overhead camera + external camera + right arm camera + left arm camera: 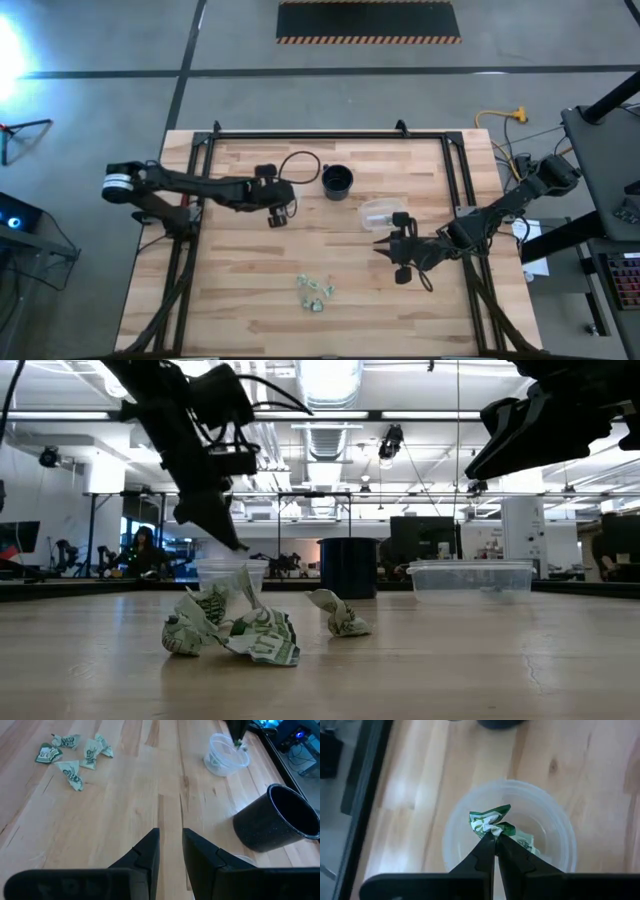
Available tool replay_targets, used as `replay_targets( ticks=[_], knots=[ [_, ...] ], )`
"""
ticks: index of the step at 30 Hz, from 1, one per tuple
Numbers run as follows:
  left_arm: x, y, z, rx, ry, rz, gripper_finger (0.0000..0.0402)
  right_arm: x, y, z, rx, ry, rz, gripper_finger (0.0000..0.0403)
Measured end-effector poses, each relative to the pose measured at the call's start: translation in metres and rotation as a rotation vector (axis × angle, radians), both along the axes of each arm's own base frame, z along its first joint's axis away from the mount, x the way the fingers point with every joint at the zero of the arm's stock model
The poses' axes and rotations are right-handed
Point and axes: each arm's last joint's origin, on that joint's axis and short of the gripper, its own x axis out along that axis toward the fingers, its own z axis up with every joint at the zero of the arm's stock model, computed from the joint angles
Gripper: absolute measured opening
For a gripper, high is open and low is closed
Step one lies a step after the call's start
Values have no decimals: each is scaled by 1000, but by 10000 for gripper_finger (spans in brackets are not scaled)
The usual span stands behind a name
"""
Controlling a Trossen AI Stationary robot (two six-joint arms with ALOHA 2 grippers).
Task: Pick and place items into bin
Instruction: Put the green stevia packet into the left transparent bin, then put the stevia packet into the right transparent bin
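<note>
High view: the left pincer sits at upper middle of the bench, right over a clear cup that's mostly hidden under it here. The black cup is just right of it, and a clear tub a bit lower right. The right pincer hangs at middle right, well apart from the wrappers at lower centre. The pile is too small here to count.

Low view: the wrappers fill the lower left foreground, one bigger crumpled clump plus one loose piece beside it. Behind them, one clear cup, one black cup and one tub. The left arm comes down onto the clear cup from the top left.

Left wrist view: the left pincer is pinching one green wrapper right above the cup's mouth, I'd guess held there so it falls straight in. Looks like another scrap already lies inside.

Right wrist view: the right pincer is slightly spread with nothing in it, probably just waiting its turn. Upper left I count about five wrappers on the bench. One clear cup at upper right, one black cup at right
</note>
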Motion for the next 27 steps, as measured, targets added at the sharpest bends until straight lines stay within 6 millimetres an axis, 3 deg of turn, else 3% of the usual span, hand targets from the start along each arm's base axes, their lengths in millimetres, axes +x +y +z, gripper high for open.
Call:
replay_targets(
  ticks=[7,12,20,27],
  knots=[
    [4,2,-19,-1,81,-13,32,0,0,0,-1,1,0,72],
    [4,2,-18,0,72,-13,52,0,0,0,0,1,0,72],
    [0,-3,9,12,-35,-26,54,0,0,0,6,-9,0,72],
    [-15,-33,43,4,-184,-125,54,12,10,5,59,-94,121,72]
  ],
)
